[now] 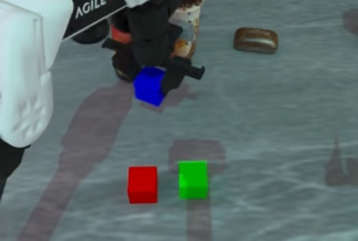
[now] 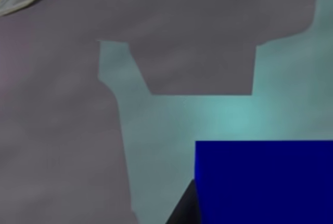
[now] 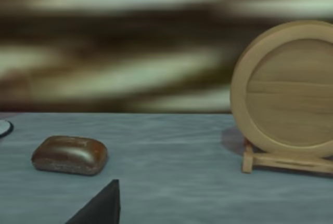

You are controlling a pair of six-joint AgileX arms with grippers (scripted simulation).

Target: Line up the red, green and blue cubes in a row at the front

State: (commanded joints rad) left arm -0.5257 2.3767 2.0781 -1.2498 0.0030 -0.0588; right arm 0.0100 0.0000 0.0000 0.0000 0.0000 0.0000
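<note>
Surface (image 1: 291,118) grey, marbled. Left arm over rear-left area; left gripper (image 1: 152,82) fingers clenched on blue cube (image 1: 150,86), cube raised above its shadow. Bread loaf (image 1: 255,39) at rear right. Red cube (image 1: 142,184) and green cube (image 1: 193,179) side by side near front, small gap between. Right gripper fingers: cannot tell.
</note>
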